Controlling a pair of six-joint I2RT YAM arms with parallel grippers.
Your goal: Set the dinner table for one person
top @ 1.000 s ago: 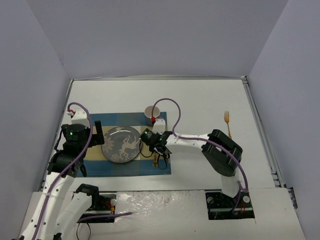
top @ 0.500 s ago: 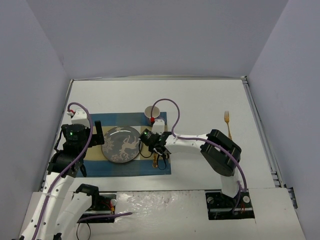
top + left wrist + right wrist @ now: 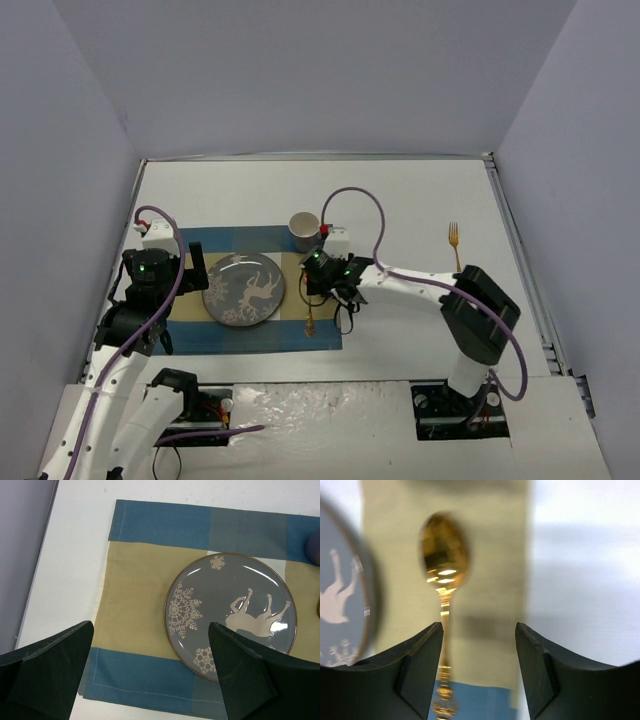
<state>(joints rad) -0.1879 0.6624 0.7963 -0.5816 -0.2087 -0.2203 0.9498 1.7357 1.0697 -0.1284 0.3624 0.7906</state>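
Fingers (image 3: 45, 670) of the left gripper (image 3: 150, 627) stand wide apart at the left side of the scene and hold nothing. They hang above the left part of the checked placemat (image 3: 135, 610), and between them one sees its tan band and its near blue band. The dinner table (image 3: 400, 200) lies under this gripper as the white surface that shows to the left of the cloth, and it reaches far beyond the cloth on the right. On the placemat rests the grey plate (image 3: 231, 612) with a white deer and snowflakes, to the right of the left gripper and not touched by it. Just beside the plate on its right lies the golden spoon (image 3: 443, 555), on a tan band of the cloth, its bowl toward the far side. The right gripper (image 3: 479, 627) hovers over the spoon with the jaws open. The handle passes close to the finger nearer the plate, but the wrist picture is blurred and I cannot tell if they touch. On the other side of this gripper the white table shows beyond the right edge of the cloth. Farther back, a cup (image 3: 303, 229) stands at the far edge of the placemat, toward its right corner. A golden fork (image 3: 455, 245) lies on the table well apart to the right, its tines toward the far wall.
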